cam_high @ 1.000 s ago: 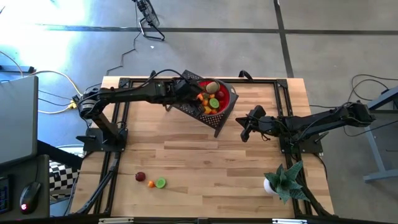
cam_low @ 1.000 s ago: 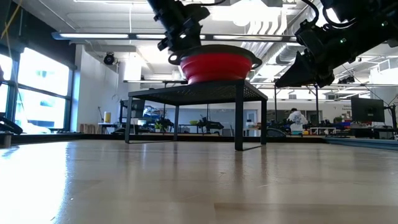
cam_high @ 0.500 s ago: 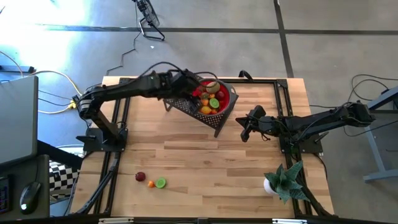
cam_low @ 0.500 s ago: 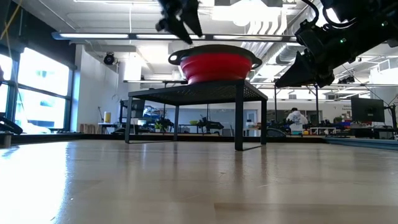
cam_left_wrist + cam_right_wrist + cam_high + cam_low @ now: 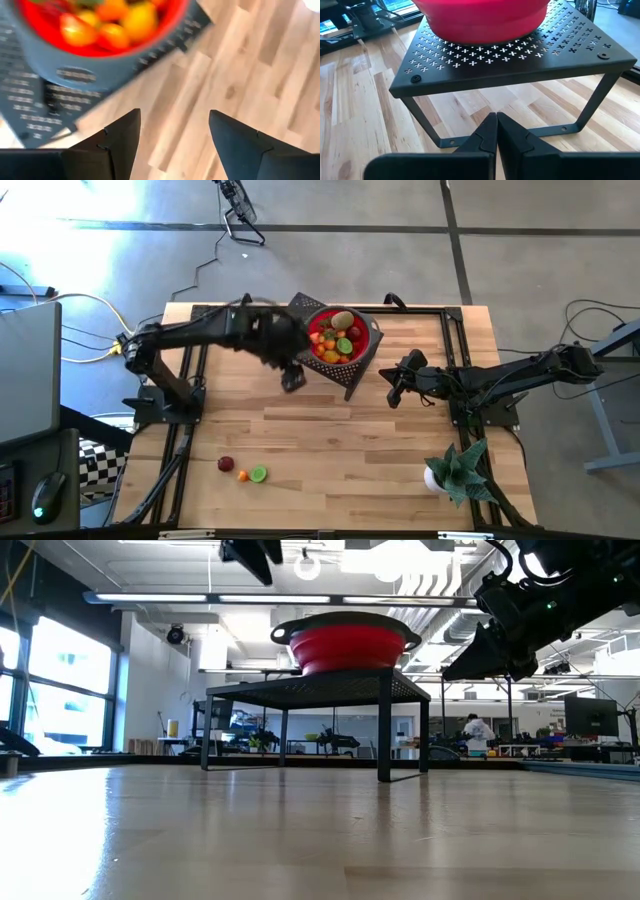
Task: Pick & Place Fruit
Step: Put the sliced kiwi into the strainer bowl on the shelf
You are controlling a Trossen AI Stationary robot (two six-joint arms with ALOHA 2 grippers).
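Fruit (image 5: 335,340) fills the red bowl (image 5: 372,330); left gripper (image 5: 293,377) hangs beside it, fingers spread, empty.

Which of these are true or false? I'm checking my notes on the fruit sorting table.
1. The red bowl sits on a black perforated stand. True.
2. All fruit is in the bowl. False: three fruits lie on the table's near side.
3. The left gripper is open and empty. True.
4. The right gripper holds an orange. False: it is shut on nothing.
5. The potted plant stands beside the bowl. False: it stands at the table's near right corner.
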